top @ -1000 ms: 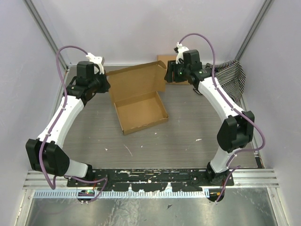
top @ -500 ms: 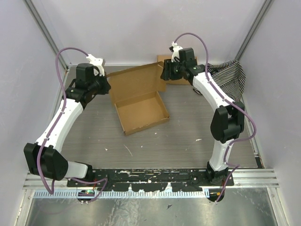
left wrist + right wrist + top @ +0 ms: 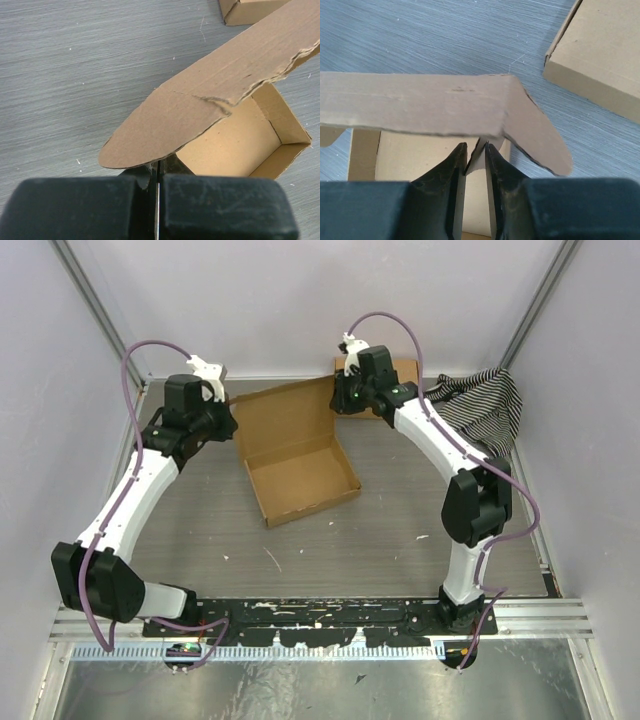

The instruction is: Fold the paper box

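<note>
The paper box (image 3: 300,475) lies open in the middle of the table, with its lid (image 3: 285,415) tilted up at the back. My left gripper (image 3: 222,420) is at the lid's left corner. In the left wrist view its jaws (image 3: 157,167) are pressed together right under the lid's rounded side flap (image 3: 165,125), which hides the tips. My right gripper (image 3: 340,400) is at the lid's right corner. In the right wrist view (image 3: 475,150) its jaws stand narrowly apart around a small cardboard tab (image 3: 476,156) under the lid's front strip (image 3: 415,105).
A second flat, closed brown box (image 3: 405,375) lies at the back right and also shows in the right wrist view (image 3: 600,55). A black-and-white striped cloth (image 3: 485,400) is bunched at the right wall. Walls enclose the table on three sides.
My right arm has swung left from beside the closed box to the lid's right corner. The left arm and the box have barely moved.
</note>
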### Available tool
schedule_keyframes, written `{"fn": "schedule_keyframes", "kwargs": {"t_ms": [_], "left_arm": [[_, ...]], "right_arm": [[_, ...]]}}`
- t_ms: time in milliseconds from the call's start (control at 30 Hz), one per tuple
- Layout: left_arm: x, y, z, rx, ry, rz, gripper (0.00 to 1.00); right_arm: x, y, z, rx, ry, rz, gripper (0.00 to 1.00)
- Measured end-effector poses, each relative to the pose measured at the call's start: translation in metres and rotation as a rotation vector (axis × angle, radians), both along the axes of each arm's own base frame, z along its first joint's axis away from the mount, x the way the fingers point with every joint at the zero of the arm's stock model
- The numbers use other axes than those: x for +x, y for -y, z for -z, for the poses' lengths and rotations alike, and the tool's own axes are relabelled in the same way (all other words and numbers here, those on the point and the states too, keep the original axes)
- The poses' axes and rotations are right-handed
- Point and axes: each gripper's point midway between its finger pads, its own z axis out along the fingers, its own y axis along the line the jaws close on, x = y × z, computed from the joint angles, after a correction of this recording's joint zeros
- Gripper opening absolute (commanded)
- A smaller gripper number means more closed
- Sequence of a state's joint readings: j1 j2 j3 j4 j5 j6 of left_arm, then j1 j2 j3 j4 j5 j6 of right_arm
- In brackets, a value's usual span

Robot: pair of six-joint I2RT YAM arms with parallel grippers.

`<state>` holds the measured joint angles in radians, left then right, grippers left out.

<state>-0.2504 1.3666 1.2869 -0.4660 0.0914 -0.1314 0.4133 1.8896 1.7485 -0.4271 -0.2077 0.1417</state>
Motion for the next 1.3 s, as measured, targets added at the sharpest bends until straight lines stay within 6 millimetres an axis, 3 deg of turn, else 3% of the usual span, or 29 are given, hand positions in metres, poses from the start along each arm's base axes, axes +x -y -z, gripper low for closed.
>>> {"fn": "schedule_keyframes", "kwargs": {"t_ms": [100, 400, 733, 867, 967, 1100, 1300], "left_arm": [[0.001, 0.001, 0.002, 0.008, -0.01, -0.003, 0.0], [0.013, 0.004, -0.003, 0.028, 0.021, -0.019, 0.0], [0.045, 0.006, -0.015, 0.024, 0.111, -0.057, 0.02], [0.051, 0.009, -0.014, -0.008, 0.121, -0.064, 0.05], [0.049, 0.01, -0.008, -0.034, 0.119, -0.072, 0.06], [0.036, 0.007, 0.017, -0.049, 0.067, -0.089, 0.08], [0.017, 0.002, 0.031, -0.061, 0.028, -0.105, 0.13]], "right_arm": [[-0.001, -0.003, 0.002, -0.03, 0.007, 0.028, 0.16], [0.001, 0.011, 0.01, -0.096, 0.07, 0.162, 0.1], [-0.001, 0.013, -0.01, -0.087, 0.207, 0.252, 0.08], [-0.002, 0.012, -0.01, -0.089, 0.236, 0.284, 0.08], [-0.008, 0.011, -0.001, -0.097, 0.237, 0.3, 0.08], [-0.02, 0.004, 0.019, -0.111, 0.225, 0.31, 0.08], [-0.042, 0.001, 0.021, -0.097, 0.24, 0.324, 0.08]]}}
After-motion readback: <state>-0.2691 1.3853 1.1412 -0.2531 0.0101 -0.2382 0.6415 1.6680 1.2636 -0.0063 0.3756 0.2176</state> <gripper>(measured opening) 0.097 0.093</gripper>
